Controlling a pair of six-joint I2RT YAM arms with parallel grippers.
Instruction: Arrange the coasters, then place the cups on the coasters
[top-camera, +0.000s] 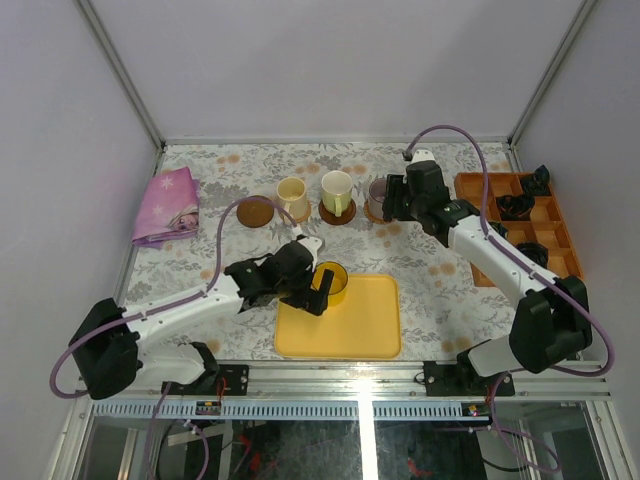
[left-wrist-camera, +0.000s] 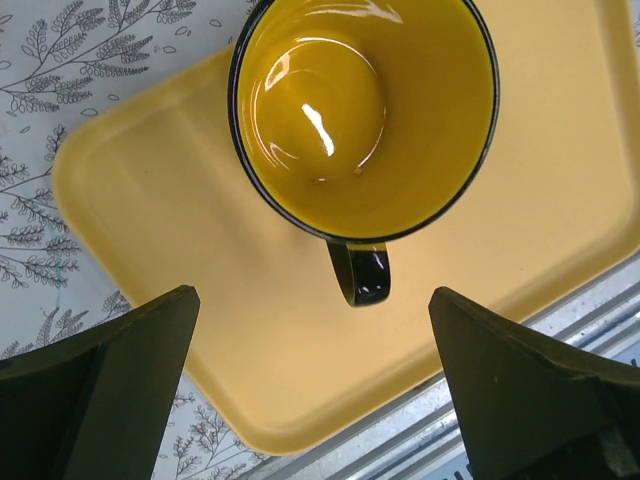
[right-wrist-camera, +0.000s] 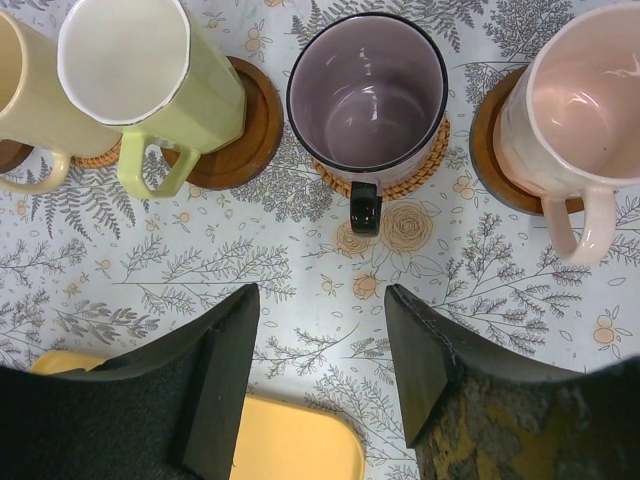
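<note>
The glossy yellow ceramic mug (left-wrist-camera: 365, 110) stands upright on the far-left part of the flat rectangular yellow tray (top-camera: 370, 330), the only mug not yet on a coaster. The left end effector (left-wrist-camera: 312, 300) hangs just short of it with its fingers released and spread wide, nothing between them. From the left wrist view, the mug lies straight ahead, its dark handle pointing back toward the gap between the fingers, a little off centre. The grasp will probably turn on that line, with the fingers either closing across the handle or passing either side of it onto the rim.

Beyond the tray's far-left corner lies the one bare round dark brown wooden coaster (top-camera: 256, 212), at the left end of the row. The left arm is clearly the nearer one to both.

Beyond the tray's far edge, the right end effector (right-wrist-camera: 320, 292) is released too and holds nothing. Ahead of it the purple-grey mug (right-wrist-camera: 367, 95) sits on a woven tan coaster (right-wrist-camera: 420, 170), with the pale green mug (right-wrist-camera: 150, 70) and the pink mug (right-wrist-camera: 585, 110) on dark discs either side.
</note>
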